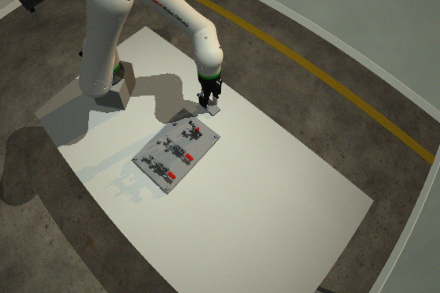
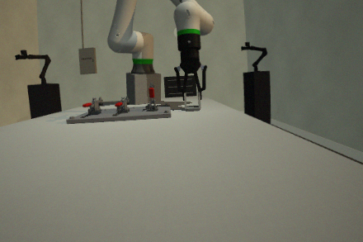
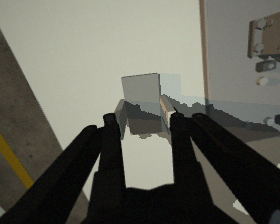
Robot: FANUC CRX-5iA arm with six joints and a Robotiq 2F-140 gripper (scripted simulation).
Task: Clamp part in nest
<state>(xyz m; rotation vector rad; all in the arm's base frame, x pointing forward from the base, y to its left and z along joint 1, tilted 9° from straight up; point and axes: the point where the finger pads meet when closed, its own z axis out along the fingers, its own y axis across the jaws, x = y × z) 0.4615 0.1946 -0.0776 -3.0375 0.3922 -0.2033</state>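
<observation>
The part (image 1: 214,111) (image 2: 192,108) (image 3: 141,89), a flat grey block, lies level at table height beside the fixture (image 1: 201,147) (image 2: 136,115) (image 3: 225,65). My gripper (image 1: 210,105) (image 2: 192,104) (image 3: 142,105) points down, its pads against two opposite sides of the part; it is shut on it. The part's far end sticks out past the pads in the wrist view. The clamp nearest the part has its red handle (image 1: 197,130) (image 2: 152,92) upright. The middle clamp's red handle (image 1: 189,157) (image 2: 120,104) and the far clamp's red handle (image 1: 171,175) (image 2: 87,105) lie low, pointing outward. Rest pads are too small to judge.
The white table (image 1: 270,191) (image 2: 186,166) (image 3: 85,45) carries the fixture and the robot's pedestal (image 1: 114,97) (image 2: 143,87). The fixture's raised clamps and blocks stand close beside the gripper. The table's long edge runs on the other side of it.
</observation>
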